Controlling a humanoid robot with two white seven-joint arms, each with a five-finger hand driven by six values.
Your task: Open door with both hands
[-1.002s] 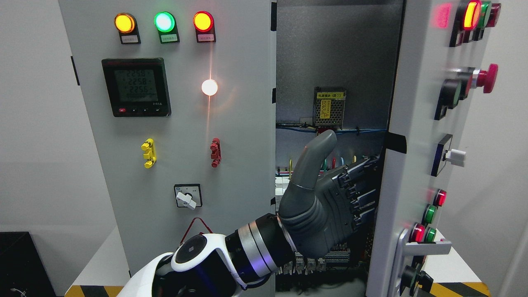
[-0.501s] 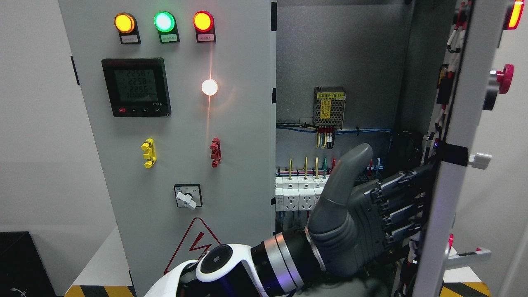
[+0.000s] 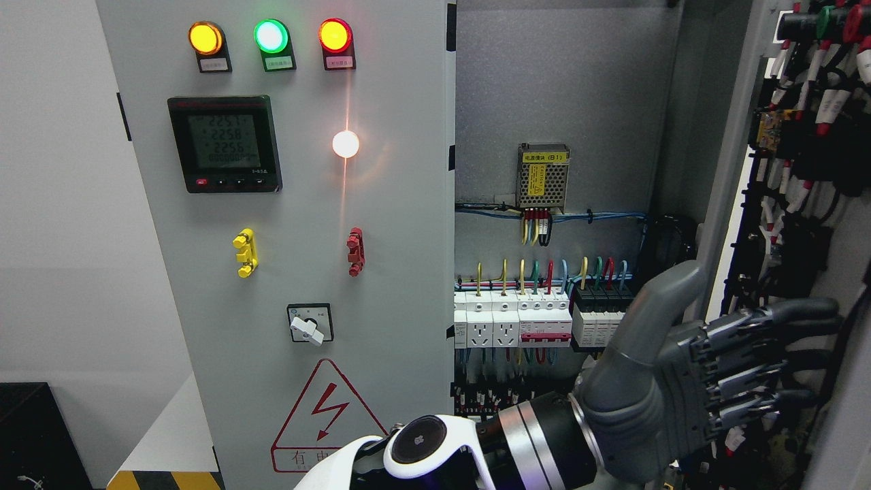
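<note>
The cabinet's right door (image 3: 827, 435) is swung wide open, so its inner face with wiring and button backs (image 3: 810, 136) shows at the far right. My left hand (image 3: 735, 367) reaches in from the bottom edge with its thumb raised. Its fingers (image 3: 782, 320) are stretched out flat against the inside of that door and hold nothing. The left door (image 3: 306, 204) is closed, with three lit lamps, a meter and a rotary switch on it. My right hand is out of view.
Inside the cabinet are a grey back panel (image 3: 558, 82), a small power supply (image 3: 542, 178), and a row of breakers and sockets (image 3: 517, 320) with coloured wires. A black box (image 3: 27, 435) sits at the lower left. A hazard-striped edge (image 3: 156, 480) runs below the cabinet.
My left hand has moved right and slightly down, pushing the right door further open. The door's front with its buttons has turned out of sight and its wired inner face now shows.
</note>
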